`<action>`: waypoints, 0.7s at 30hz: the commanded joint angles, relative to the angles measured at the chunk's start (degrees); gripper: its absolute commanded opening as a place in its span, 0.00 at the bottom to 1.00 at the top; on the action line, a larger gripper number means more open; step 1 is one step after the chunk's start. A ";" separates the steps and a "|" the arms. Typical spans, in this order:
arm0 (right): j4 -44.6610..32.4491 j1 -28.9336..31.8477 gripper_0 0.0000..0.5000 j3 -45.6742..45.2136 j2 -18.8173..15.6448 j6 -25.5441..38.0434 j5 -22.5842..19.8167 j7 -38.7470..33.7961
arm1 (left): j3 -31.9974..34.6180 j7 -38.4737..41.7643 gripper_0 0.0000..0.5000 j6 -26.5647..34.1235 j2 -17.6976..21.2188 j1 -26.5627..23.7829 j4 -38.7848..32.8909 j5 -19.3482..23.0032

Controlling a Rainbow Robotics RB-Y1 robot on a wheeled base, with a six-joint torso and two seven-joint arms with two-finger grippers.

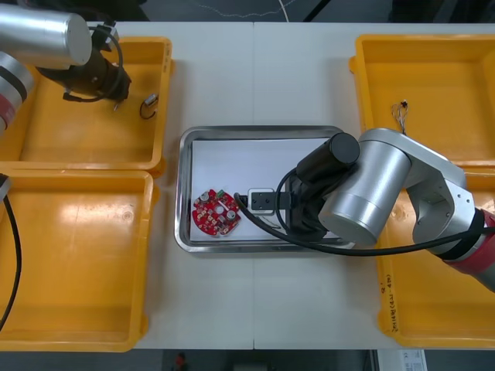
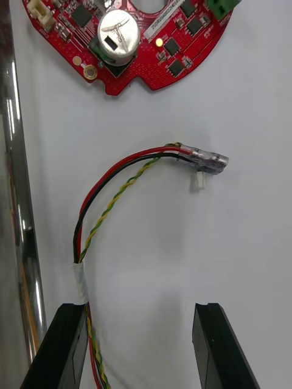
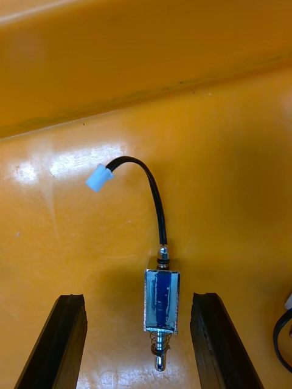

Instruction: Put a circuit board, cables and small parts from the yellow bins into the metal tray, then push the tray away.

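**Red circuit board** (image 1: 216, 212): lies flat on the white floor of the metal tray (image 1: 184, 166), towards its left rim. The red and yellow cable (image 2: 115, 200) lies loose near it on the same floor. One end of the cable runs close past one jaw of the right gripper (image 2: 143, 346), which hangs spread and grasps nothing, evidently a release posture. Over a left-side yellow bin (image 1: 160, 135), the left gripper (image 3: 137, 343) is likewise spread. Its jaws straddle a small metal part (image 3: 162, 298) with a black cable (image 3: 149, 188), apparently lined up for a pinch.
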 commanded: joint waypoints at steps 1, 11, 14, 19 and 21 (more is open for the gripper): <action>-2.59 -1.60 1.00 -2.72 1.62 1.58 0.50 1.93 | 0.66 -7.77 1.00 -0.88 -1.11 -3.32 0.68 0.69; -3.29 -1.77 1.00 -14.85 6.63 12.74 0.23 1.75 | -0.13 -7.86 1.00 -1.14 -1.37 -3.32 2.26 2.01; -3.46 -2.30 1.00 -18.37 6.90 17.14 -0.21 1.66 | -0.13 -7.86 1.00 -1.14 -1.37 -3.32 2.53 2.28; -5.13 -3.27 1.00 -24.70 6.90 25.49 -0.21 0.96 | -0.13 -7.77 1.00 -1.14 -1.37 -3.23 2.53 2.63; -5.93 -4.06 1.00 -27.60 6.98 29.32 -0.30 0.43 | -0.13 -7.77 1.00 -1.23 -1.37 -3.23 2.53 2.63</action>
